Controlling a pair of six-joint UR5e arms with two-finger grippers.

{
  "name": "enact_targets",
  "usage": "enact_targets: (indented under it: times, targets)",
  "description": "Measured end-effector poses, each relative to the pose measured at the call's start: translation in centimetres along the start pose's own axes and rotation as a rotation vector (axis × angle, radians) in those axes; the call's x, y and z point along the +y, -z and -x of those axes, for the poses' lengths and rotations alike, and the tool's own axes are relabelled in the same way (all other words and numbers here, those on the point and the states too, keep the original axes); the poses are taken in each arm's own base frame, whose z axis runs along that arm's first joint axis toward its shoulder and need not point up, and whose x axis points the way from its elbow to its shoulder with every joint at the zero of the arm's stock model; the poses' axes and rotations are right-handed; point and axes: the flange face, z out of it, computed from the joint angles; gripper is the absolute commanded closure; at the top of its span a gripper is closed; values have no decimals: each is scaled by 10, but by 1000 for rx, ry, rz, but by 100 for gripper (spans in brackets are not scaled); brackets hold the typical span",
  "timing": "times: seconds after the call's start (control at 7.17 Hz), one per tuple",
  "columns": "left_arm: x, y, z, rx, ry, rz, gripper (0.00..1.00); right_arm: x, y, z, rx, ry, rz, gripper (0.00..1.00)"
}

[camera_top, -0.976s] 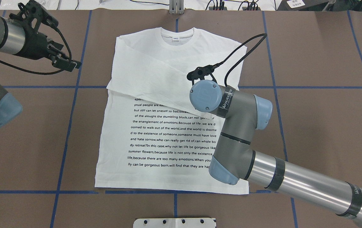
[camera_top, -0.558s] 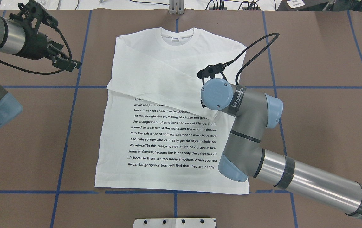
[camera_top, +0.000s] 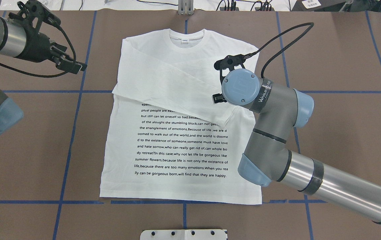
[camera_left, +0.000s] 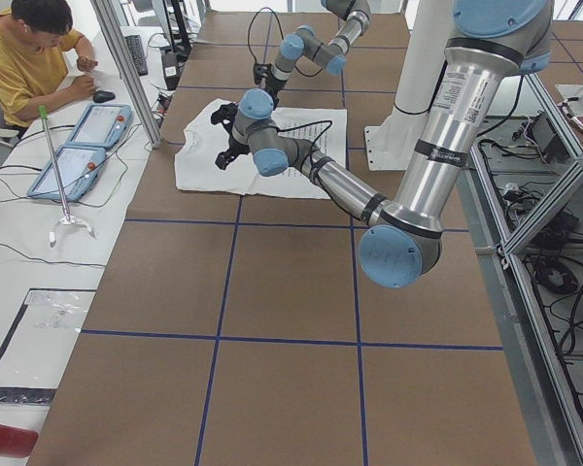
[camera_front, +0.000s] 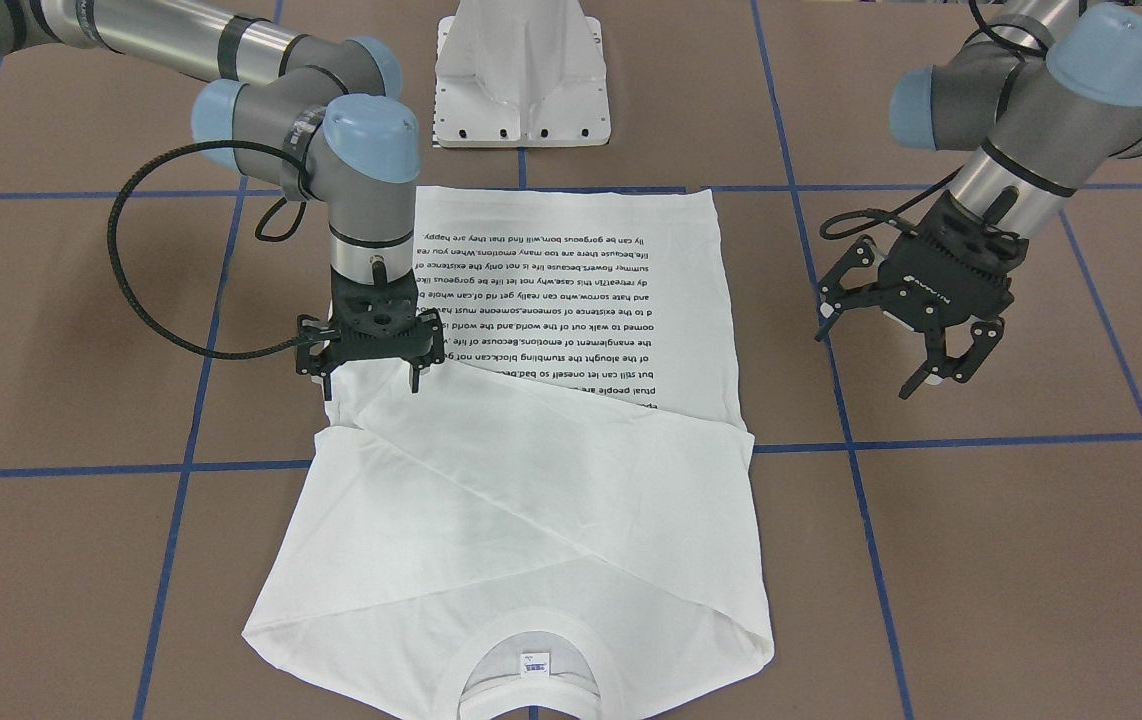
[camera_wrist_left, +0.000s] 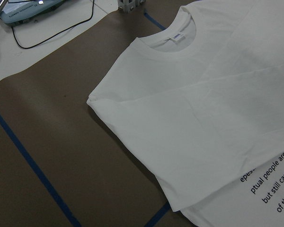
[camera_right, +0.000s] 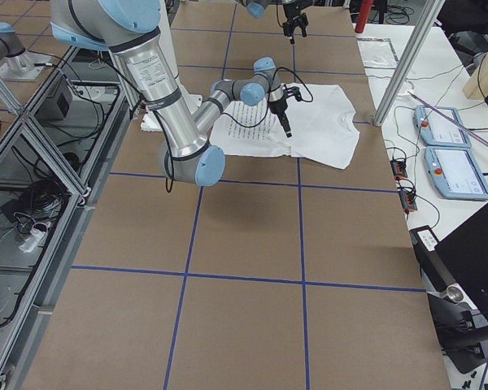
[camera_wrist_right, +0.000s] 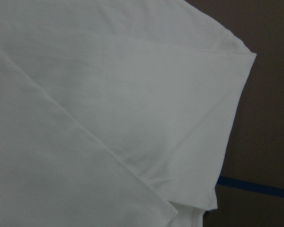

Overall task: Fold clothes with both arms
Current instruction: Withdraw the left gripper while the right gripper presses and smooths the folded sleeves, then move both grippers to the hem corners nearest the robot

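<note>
White long-sleeved cotton T-shirt (camera_top: 177,146), lines of black printed text facing up: lies flat at the middle of the brown-covered table (camera_top: 344,50) gridded with blue tape, collar away from the robot, sleeves folded across the chest.

Right gripper (camera_front: 372,378), black, two-fingered: points down at a slant over the shirt's edge beside a folded sleeve end, fingers spread wide, holding nothing. It is not in contact with the cloth.

Left gripper (camera_front: 863,365): hangs above bare table beside the shirt, fingers likewise spread, empty.
</note>
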Motion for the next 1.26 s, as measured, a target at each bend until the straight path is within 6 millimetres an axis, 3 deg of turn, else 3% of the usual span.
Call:
enact_targets:
  times: [0.28,0.56,0.84,0.98,1.26]
  targets:
    - [22,26,-16,17,137,-12,0,32,53,-39,-99,-102,-1,0]
    - [59,36,-54,43,262,9,0,75,80,-56,-168,-211,20,0]
    - [90,15,-115,34,405,20,0,130,75,-64,-253,-279,2,0]
    - [110,-2,-147,21,481,29,0,167,73,-68,-257,-312,-6,0]
    - [162,-32,-218,-1,620,53,0,230,83,-76,-245,-335,-24,0]
